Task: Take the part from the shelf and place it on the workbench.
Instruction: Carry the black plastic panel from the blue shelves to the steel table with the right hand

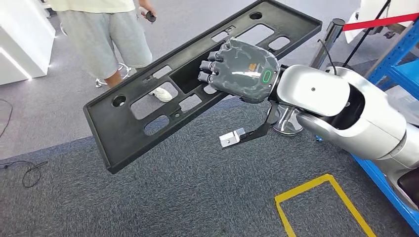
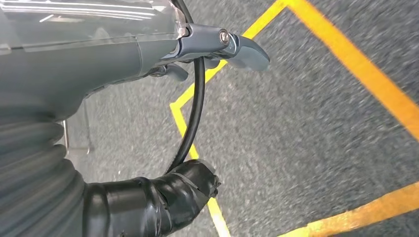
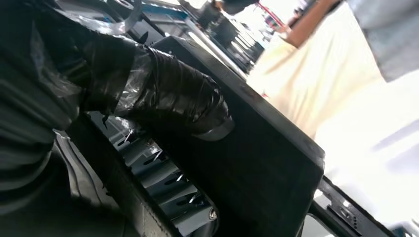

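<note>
— While the right hand [image 1: 240,69] grips the black part [image 1: 148,106] through a cutout near its middle, what could go wrong?

— The one long part hangs in the air over the grey carpet [image 1: 188,192], tilted, away from the blue shelf [image 1: 395,69]; I judge that it may twist in the grip or strike the person [image 1: 106,34] standing just behind it, because both its ends reach far out; no worktop is visible yet.

— And the left hand [image 2: 217,49]?

— It hangs over the yellow floor marking [image 2: 346,49]; it is open.

— How many things?

— One part; one person; one stanchion [image 1: 328,39] with red tape.
</note>
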Robot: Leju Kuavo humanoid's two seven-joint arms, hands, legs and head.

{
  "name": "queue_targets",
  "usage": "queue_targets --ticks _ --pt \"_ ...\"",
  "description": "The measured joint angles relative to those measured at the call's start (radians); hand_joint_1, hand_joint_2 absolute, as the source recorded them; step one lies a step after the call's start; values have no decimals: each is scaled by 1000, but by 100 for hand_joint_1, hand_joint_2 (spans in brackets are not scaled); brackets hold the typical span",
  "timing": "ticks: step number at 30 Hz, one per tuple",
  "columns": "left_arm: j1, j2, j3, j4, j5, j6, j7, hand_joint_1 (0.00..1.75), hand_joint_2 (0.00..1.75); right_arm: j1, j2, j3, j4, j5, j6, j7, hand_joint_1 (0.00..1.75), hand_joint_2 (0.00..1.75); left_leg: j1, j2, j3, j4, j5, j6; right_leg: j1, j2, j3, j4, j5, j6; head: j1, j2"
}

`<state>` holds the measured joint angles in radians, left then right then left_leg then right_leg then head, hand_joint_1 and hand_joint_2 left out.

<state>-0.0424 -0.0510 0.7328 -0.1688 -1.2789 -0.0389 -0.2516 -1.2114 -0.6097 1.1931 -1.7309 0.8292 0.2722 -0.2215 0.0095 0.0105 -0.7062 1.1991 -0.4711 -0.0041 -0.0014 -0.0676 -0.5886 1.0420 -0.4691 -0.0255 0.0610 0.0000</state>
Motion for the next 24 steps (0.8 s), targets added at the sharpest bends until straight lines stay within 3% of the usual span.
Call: queue_targets --ticks 2,3,4,6,8,10,11,12,13,14,15,17,19,21,22,24 --pt "-2 0 0 0 0 0 -3 0 175 -2 -4 1 -1 -7 0 0 175 175 -16 49 68 -124 36 17 5 -22 3 -1 -3 3 0 0" --pt "-3 0 0 0 0 0 -7 0 175 -2 -7 3 -1 -11 0 -1 175 175 -24 66 84 -156 41 25 7 -33 4 -1 -4 6 0 0" --pt "-3 0 0 0 0 0 -10 0 175 -2 -10 6 -1 -16 0 -2 175 175 -30 71 87 -167 38 31 9 -44 5 -2 -5 9 0 0" --pt "0 0 0 0 0 -1 -14 0 175 -1 -14 13 -1 -22 0 -4 175 175 -29 46 90 -179 46 41 7 -53 8 -2 -9 17 1 0" --pt "1 -1 0 0 0 -1 -15 0 175 -1 -19 17 -2 -25 0 -5 175 175 -22 24 97 -194 56 53 2 -5 -5 36 -38 25 1 0" --pt "-2 -2 0 0 0 -1 -15 0 175 0 -28 20 -2 -26 0 -4 175 175 -18 1 99 -199 61 60 -4 53 -56 148 -98 31 1 0" --pt "-3 -2 0 0 0 -1 -15 0 175 2 -32 24 -3 -26 0 -5 175 175 -17 -12 98 -198 62 61 -5 63 -88 213 -124 33 1 0" --pt "-3 -2 0 0 0 -2 -15 0 175 4 -36 28 -3 -26 0 -5 175 175 -17 -27 98 -196 62 61 -8 66 -112 259 -134 36 1 0" --pt "-2 -2 1 0 0 -2 -15 0 175 6 -38 33 -3 -26 0 -5 175 175 -16 -42 97 -193 61 60 -10 67 -122 271 -125 39 1 0" --pt "-2 -2 1 0 0 -3 -15 0 175 7 -40 36 -3 -26 0 -5 175 175 -14 -56 97 -187 59 58 -14 69 -112 244 -97 42 1 0" --pt "-1 -2 1 0 0 -4 -15 0 175 8 -41 38 -3 -26 0 -5 175 175 -12 -71 96 -180 56 54 -19 77 -85 184 -57 45 1 0" --pt "-2 -2 1 0 -1 -5 -15 0 175 7 -46 41 -4 -26 0 -5 175 175 -8 -99 85 -161 48 42 -30 126 -34 70 -11 52 0 0" --pt "-2 -2 1 0 -1 -5 -16 0 175 8 -50 44 -7 -26 -2 -5 175 175 -4 -125 67 -150 49 28 -31 158 -19 31 -10 51 0 0" --pt "3 -3 1 0 -2 -6 -19 0 175 6 -52 47 -10 -24 -7 -6 175 175 0 -144 55 -150 55 15 -27 137 -19 24 -6 40 0 0" --pt "5 -4 1 0 -2 -6 -20 0 175 4 -52 48 -12 -21 -9 -8 175 175 0 -130 49 -144 52 9 -26 124 -17 19 -3 34 -1 0" --pt "4 -4 2 0 -2 -5 -24 0 175 -9 -52 51 -17 -8 -3 -14 175 175 -2 -69 18 -80 14 1 -25 96 -11 9 2 21 -3 0"
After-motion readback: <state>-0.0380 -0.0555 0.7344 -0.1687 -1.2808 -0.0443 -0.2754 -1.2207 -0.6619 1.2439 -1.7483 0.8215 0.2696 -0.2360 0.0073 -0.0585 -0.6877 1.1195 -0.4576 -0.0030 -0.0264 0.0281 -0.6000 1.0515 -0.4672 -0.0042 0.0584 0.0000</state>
